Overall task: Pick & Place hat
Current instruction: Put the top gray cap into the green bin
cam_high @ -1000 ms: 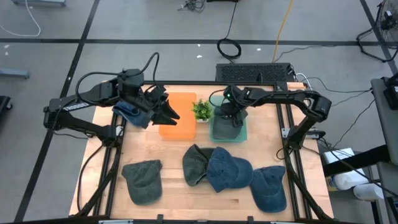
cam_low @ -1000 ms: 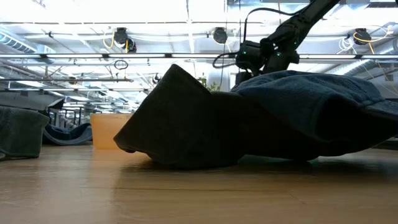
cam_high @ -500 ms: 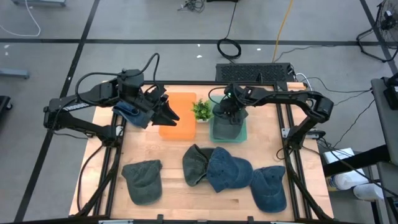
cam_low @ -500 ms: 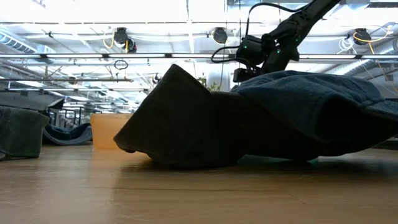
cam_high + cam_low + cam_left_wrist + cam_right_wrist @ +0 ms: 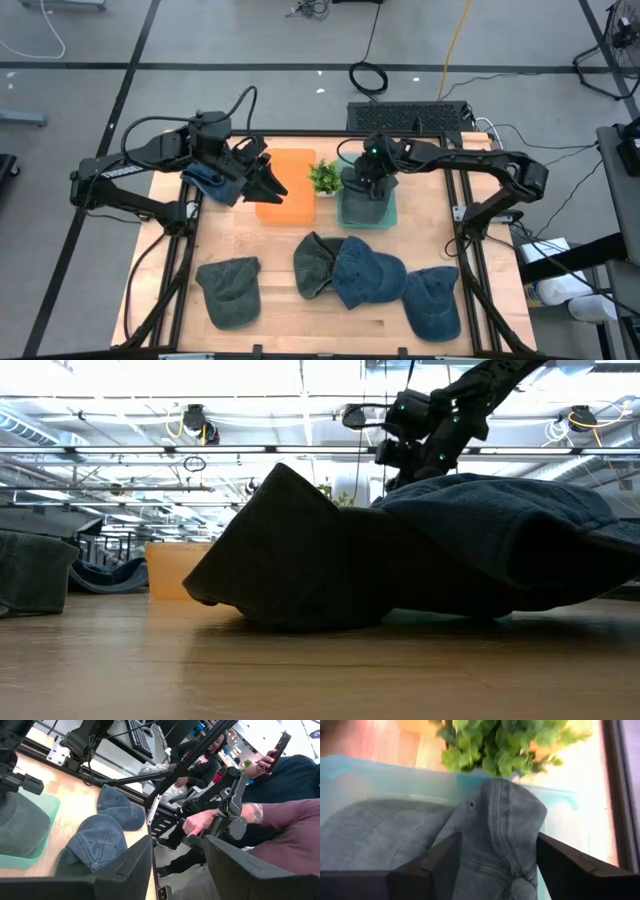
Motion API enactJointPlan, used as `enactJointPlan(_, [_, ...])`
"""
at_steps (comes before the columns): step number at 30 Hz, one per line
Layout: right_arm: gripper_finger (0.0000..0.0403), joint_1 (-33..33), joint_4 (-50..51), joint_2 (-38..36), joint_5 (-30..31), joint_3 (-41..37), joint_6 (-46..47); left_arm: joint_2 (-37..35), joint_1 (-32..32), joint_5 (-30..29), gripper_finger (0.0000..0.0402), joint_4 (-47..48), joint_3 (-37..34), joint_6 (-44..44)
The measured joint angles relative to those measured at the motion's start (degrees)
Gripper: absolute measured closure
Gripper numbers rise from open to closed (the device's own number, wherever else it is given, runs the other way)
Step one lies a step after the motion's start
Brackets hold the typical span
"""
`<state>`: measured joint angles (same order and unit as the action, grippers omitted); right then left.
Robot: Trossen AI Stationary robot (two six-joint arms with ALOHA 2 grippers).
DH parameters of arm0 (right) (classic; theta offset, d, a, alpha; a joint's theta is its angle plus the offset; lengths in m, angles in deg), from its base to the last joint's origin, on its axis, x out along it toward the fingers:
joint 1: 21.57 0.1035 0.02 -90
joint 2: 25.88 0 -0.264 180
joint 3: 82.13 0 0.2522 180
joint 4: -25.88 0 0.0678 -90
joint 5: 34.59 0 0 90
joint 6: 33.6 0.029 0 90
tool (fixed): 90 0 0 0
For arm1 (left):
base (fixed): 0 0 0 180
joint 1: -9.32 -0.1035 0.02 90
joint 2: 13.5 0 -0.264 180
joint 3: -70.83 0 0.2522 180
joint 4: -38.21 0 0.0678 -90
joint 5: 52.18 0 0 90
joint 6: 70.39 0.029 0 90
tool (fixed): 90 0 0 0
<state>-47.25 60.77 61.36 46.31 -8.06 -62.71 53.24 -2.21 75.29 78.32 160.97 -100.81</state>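
2 arms work at the far end of the wooden table (image 5: 280, 300). The right gripper (image 5: 372, 178) hangs over the teal bin (image 5: 392, 215), its fingers (image 5: 437, 865) spread wide and clear of the grey-blue hat (image 5: 490, 840) that lies inside the bin, draped against the wall nearest the small green plant (image 5: 323, 177). The left gripper (image 5: 268, 181) sits over the near-left edge of the orange bin (image 5: 290, 170), its fingers (image 5: 135, 862) parted and gripping nothing; a blue hat (image 5: 212, 182) lies just beside that arm's wrist. 4 more hats lie along the near side of the table: an olive hat (image 5: 229, 289) at the left, a dark green hat (image 5: 313, 262) overlapped by a blue denim hat (image 5: 366, 274), and another blue hat at the right (image 5: 433, 302). Beyond the table's edge, the left wrist view shows seated people, one hand (image 5: 196, 821) resting on a control handle.
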Motion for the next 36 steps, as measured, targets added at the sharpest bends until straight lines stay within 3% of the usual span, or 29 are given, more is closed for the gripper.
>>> enactJointPlan(11, [0.0136,1.06,0.18,-2.86,0.68,0.03,0.34,0.01,-0.02,0.02,0.0215,-0.02,0.0,-0.08])
enactJointPlan(18, [0.0135,2.3,0.47,-8.27,8.7,-0.01,2.95,0.0,-0.02,0.07,0.0215,-0.02,0.0,0.1])
enactJointPlan(23, [0.0135,3.3,0.45,-12.97,9.45,-0.01,4.83,0.01,-0.02,-0.02,0.0215,-0.02,0.0,1.08])
enactJointPlan(28, [0.0135,5.3,-0.33,-17.43,14.94,-0.01,7.8,0.0,-0.02,-0.04,0.0215,-0.04,0.0,2.57])
enactJointPlan(36, [0.0135,10.64,-4.38,-23.21,15.32,-0.01,13.88,0.0,-0.02,-0.07,0.0215,-0.04,0.0,3.76])
